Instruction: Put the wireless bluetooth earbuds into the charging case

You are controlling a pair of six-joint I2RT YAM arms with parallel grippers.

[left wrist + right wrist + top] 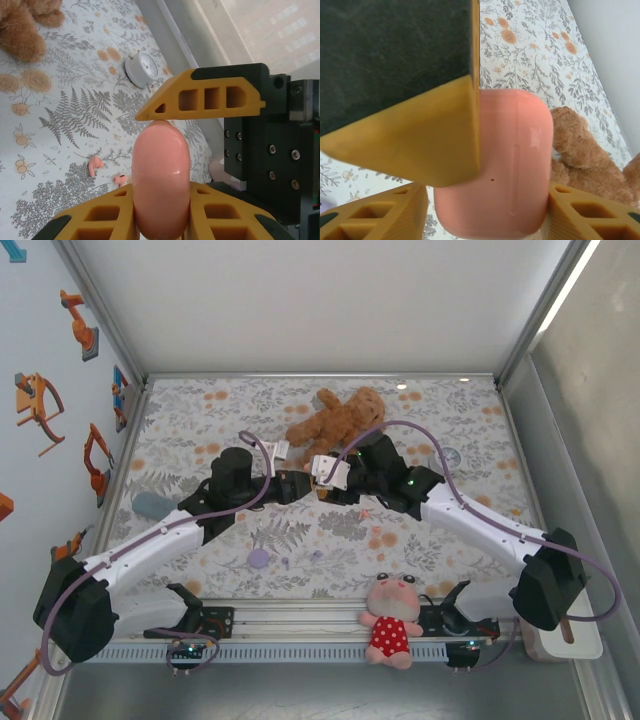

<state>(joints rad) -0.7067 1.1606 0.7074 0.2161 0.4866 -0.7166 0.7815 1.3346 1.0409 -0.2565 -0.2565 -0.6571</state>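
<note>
A pink charging case [160,170] hangs closed above the floral table between both grippers. My left gripper [161,189] is shut on its broad faces. In the right wrist view the case [515,150] shows its broad face; my right gripper [489,192] stands open around it, with a small gap at one finger. The left gripper's finger [420,135] covers the case's upper left corner. The two grippers meet at mid-table, the left gripper [300,486] and the right gripper [338,480]. Two pink earbuds [94,165] [120,179] lie on the cloth below, apart from the case.
A brown teddy bear [338,420] lies just behind the grippers. A small round dial [141,67] sits on the right side of the table. A lilac case [258,559] and a grey-blue object [150,504] lie to the left. A pink doll [392,618] sits at the near edge.
</note>
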